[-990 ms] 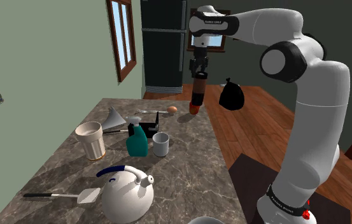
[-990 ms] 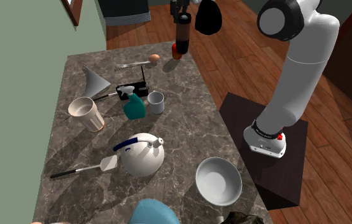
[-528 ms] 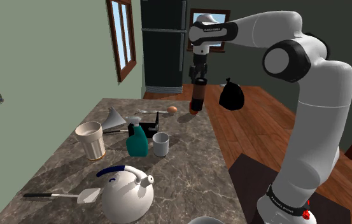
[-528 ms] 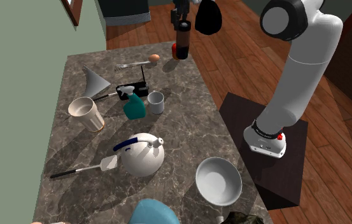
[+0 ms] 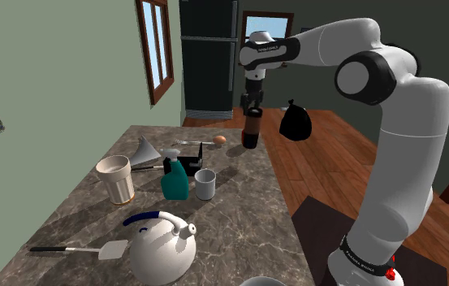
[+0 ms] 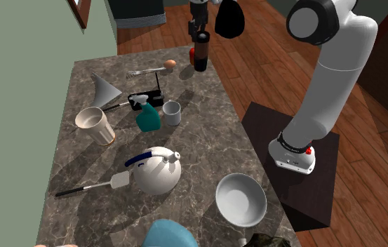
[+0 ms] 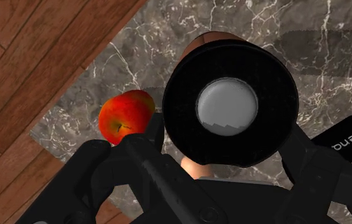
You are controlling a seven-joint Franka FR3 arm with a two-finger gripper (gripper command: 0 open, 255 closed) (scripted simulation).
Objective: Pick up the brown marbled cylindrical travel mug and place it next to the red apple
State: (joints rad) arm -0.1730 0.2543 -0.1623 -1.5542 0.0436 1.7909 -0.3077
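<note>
**Gripper.** In the shoulder view the gripper (image 5: 252,110) hung at upper centre of the frame, pointing down. In the wrist view its 2 fingers (image 7: 144,149) were pinching the mug (image 7: 227,102) from opposite sides, just under the black lid with its grey centre.

**Mug.** It was upright, with a brown body below the lid. In the shoulder view its base sat low over the far corner of the counter (image 5: 239,211). Contact with the surface could not be confirmed.

**Apple.** The apple (image 7: 126,116), red with orange patches, lay on the counter just beside the mug and close to the counter's edge. Whether the 2 touched could not be told.

**Other items.**
- In the second exterior view, 1 egg (image 6: 170,64) lay near the mug, to its left in the frame.
- Toward the frame's middle stood a funnel (image 6: 105,89), a teal spray bottle (image 6: 146,116) and a small white cup (image 6: 172,112).
- A white kettle (image 6: 156,172), a spatula (image 6: 90,187) and a bowl (image 6: 241,198) occupied the lower part of the frame.
- A black bag (image 5: 295,122) lay on the wood floor beyond the counter.
</note>
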